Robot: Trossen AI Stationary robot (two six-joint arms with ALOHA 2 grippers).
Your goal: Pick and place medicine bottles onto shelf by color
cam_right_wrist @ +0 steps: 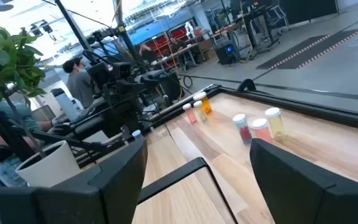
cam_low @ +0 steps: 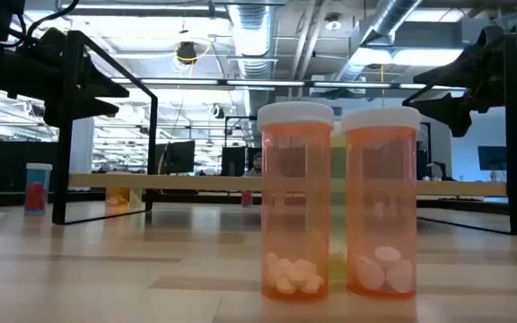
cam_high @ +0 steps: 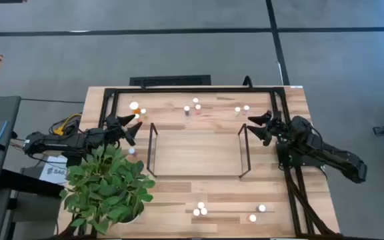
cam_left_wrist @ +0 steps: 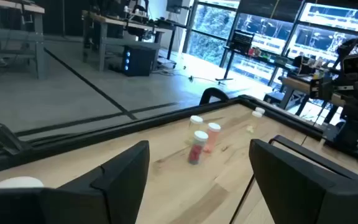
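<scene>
Potted plant (cam_high: 107, 188) beside shelf (cam_high: 197, 151), bottles (cam_high: 196, 107) behind

Left arm reaches in from the table's left edge; left tool (cam_high: 133, 127) fingers spread apart, holding nothing. Right arm extends from the right edge; right tool (cam_high: 257, 127) fingers spread wide, holding nothing. Tools face each other, well apart.

Two dark jointed arms, black cabling

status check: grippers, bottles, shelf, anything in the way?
Left gripper open, empty, at shelf's left end. Right gripper open, empty, at its right end. Medicine bottles all on the table, none shelved. Potted plant crowds left arm.
</scene>
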